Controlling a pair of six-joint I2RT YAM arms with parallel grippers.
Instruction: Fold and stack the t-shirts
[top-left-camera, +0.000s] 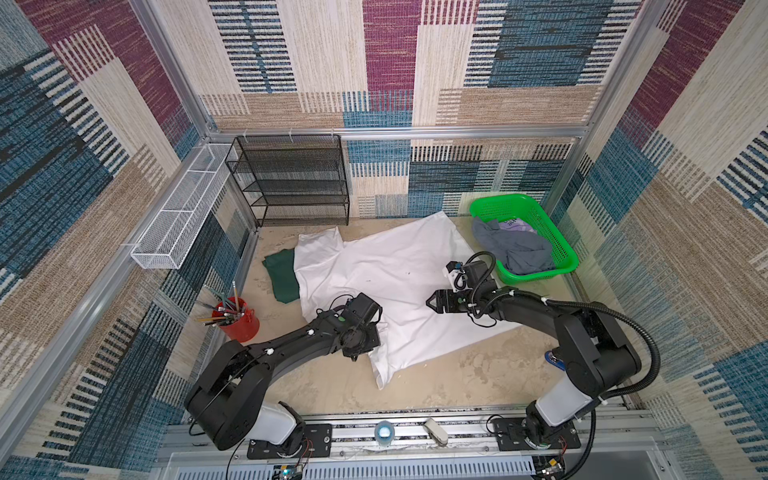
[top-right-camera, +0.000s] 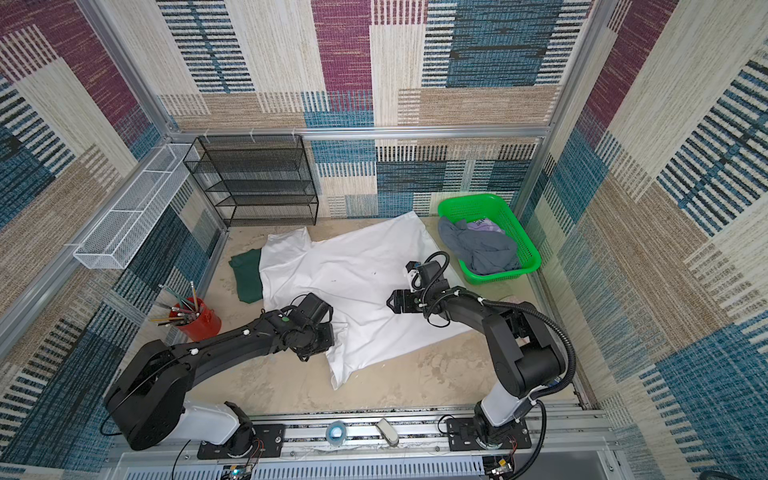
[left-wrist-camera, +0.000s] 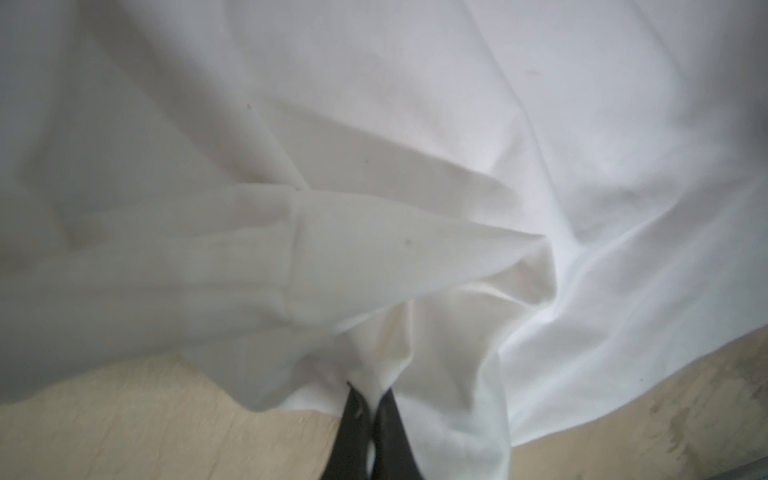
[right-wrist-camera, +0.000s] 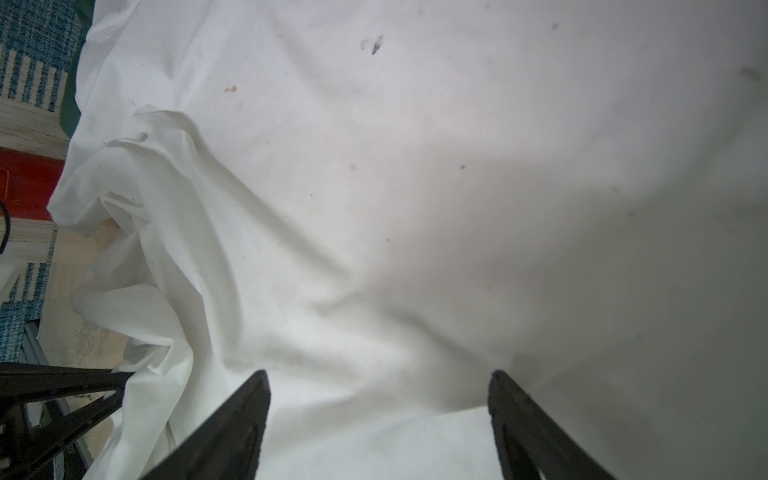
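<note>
Left end effector (left-wrist-camera: 368, 392) pinches a bunched fold of the soft, wrinkled white shirt (top-left-camera: 395, 266) spread on the mottled beige tabletop (top-left-camera: 457, 374); my right end effector (right-wrist-camera: 380, 374) gapes wide over it.

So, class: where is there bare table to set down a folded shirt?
Bare table lies between the white t-shirt and the front rail; a narrower strip runs beside the red pencil cup. The middle and the green basket corner are crowded.

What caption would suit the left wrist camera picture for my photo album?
The left claw, shut, pinches a bunched edge of the large plain white cloth t-shirt over the beige tabletop.
</note>
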